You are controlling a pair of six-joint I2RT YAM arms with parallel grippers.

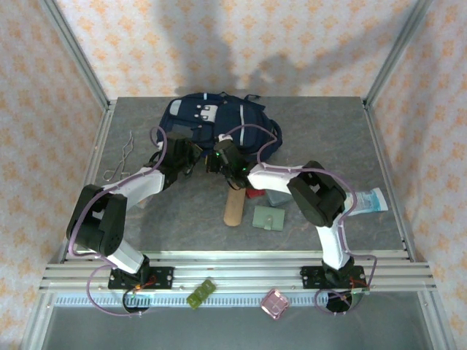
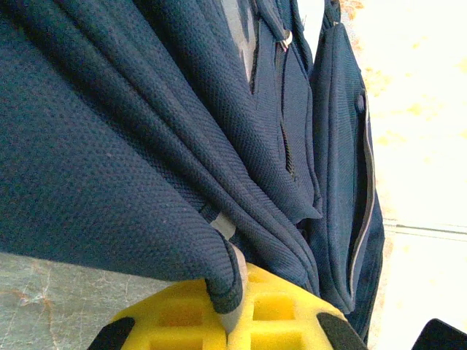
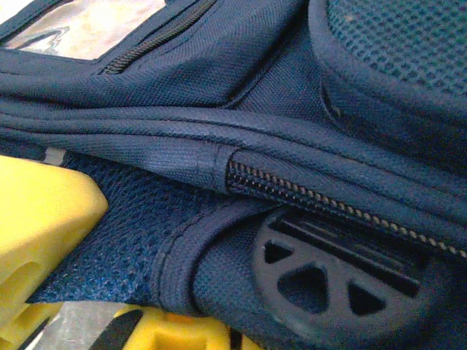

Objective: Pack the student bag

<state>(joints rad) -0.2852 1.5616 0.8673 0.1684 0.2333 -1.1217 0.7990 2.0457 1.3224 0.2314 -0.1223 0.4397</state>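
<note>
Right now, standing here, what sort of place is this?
Probably a robot test booth: a grey table boxed in by patterned walls, a left arm and right arm bolted to a metal rail at its near edge, and a student bag with small items laid out.

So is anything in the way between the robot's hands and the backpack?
No, nothing visible is in the way. Both hands are right on the student bag. The left gripper is shut on a fold of its blue fabric, and the right gripper looks shut on its edge near a zipper.
</note>
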